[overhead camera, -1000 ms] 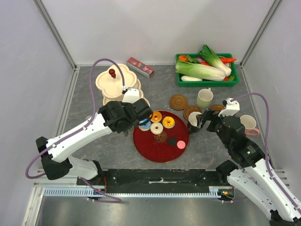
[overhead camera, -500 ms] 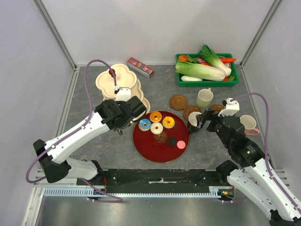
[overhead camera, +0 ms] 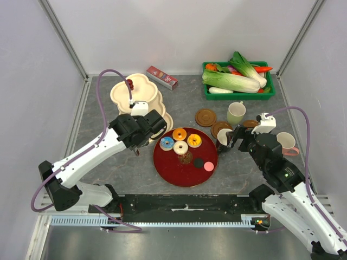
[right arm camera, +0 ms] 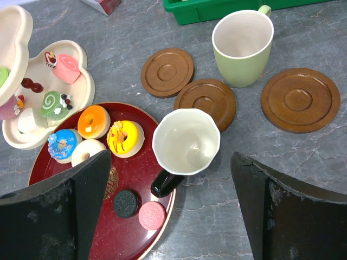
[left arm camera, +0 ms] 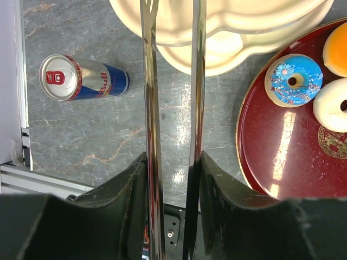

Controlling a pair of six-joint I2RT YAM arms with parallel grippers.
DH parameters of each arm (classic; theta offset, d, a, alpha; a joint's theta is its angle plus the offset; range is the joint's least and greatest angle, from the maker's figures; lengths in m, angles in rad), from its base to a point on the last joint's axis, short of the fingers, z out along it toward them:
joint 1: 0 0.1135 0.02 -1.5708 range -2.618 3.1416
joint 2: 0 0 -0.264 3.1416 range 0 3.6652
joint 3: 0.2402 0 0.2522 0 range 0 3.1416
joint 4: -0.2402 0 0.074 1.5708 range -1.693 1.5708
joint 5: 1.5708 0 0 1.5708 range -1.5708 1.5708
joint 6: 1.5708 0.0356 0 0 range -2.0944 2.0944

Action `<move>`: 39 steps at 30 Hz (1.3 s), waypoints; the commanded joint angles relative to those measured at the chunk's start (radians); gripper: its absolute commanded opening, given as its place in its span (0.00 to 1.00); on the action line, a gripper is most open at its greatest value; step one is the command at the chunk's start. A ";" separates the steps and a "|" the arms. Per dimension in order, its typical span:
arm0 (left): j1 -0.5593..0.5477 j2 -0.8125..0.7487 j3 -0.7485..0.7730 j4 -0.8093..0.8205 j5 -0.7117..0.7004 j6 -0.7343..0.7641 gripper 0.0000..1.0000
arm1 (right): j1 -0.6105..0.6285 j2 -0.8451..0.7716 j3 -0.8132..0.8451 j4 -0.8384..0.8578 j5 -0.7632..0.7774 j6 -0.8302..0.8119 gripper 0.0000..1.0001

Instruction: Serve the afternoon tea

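Toy donuts in blue (left arm camera: 293, 80), white (left arm camera: 333, 105), orange (right arm camera: 93, 121) and yellow (right arm camera: 124, 138) sit together on a round dark red tray (overhead camera: 173, 168). A black round sweet (right arm camera: 126, 203) and a pink round sweet (right arm camera: 152, 215) lie near its right rim. The left gripper (left arm camera: 172, 16) holds metal tongs. Their two long shiny arms stand a narrow gap apart over the grey tabletop (left arm camera: 81, 146), beside a cream tiered stand (overhead camera: 135, 95). The right gripper (right arm camera: 171, 160) is spread wide and empty. A white mug with a black handle stands just ahead, at the tray's rim. Three round brown wooden coasters (right arm camera: 167, 72) and a pale green mug (right arm camera: 242, 47) stand beyond.
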 commanded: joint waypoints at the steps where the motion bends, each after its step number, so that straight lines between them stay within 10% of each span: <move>1: 0.003 -0.038 0.018 -0.178 -0.014 -0.005 0.45 | 0.000 0.002 -0.002 0.026 0.012 0.005 0.98; 39: 0.002 -0.159 0.093 -0.024 0.239 0.191 0.49 | 0.002 -0.005 -0.002 0.026 0.022 0.006 0.98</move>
